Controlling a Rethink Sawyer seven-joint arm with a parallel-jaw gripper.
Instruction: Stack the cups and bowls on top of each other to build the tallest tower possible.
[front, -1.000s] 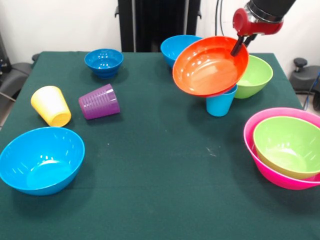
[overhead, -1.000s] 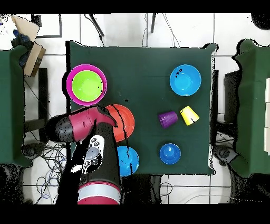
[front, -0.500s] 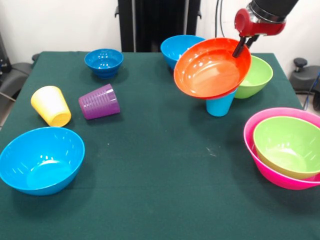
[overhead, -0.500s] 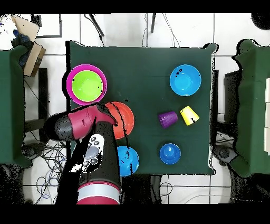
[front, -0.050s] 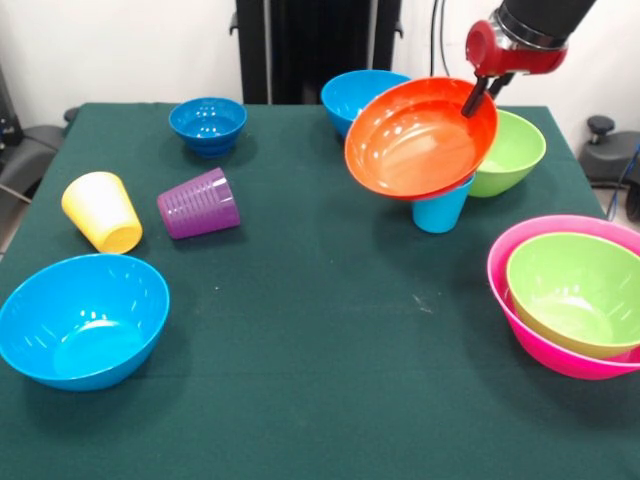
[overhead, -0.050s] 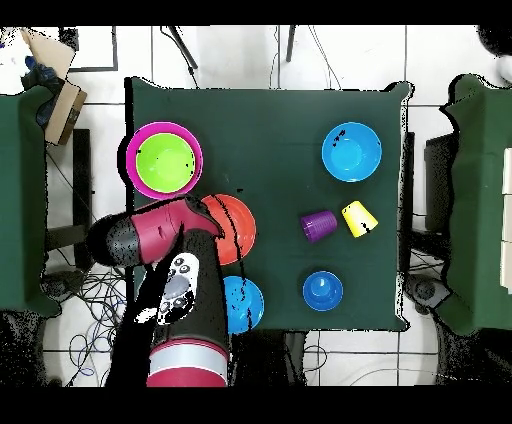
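Front view, left to right. A large light blue bowl (front, -0.050s: 82, 319) sits at the near left corner; behind it a yellow cup (front, -0.050s: 102, 211) and a ribbed purple cup (front, -0.050s: 199, 203) lie on their sides, and a small dark blue bowl (front, -0.050s: 208, 124) stands further back. Right of centre, an orange bowl (front, -0.050s: 420, 134) is held tilted, pinched at its upper rim by the closed gripper (front, -0.050s: 474, 97), directly over an upright light blue cup (front, -0.050s: 440, 209). At the right edge, a lime green bowl (front, -0.050s: 575, 292) is nested in a pink bowl (front, -0.050s: 520, 258). The orange bowl is best levelled and centred before release, since a narrow cup is judged an unsteady base
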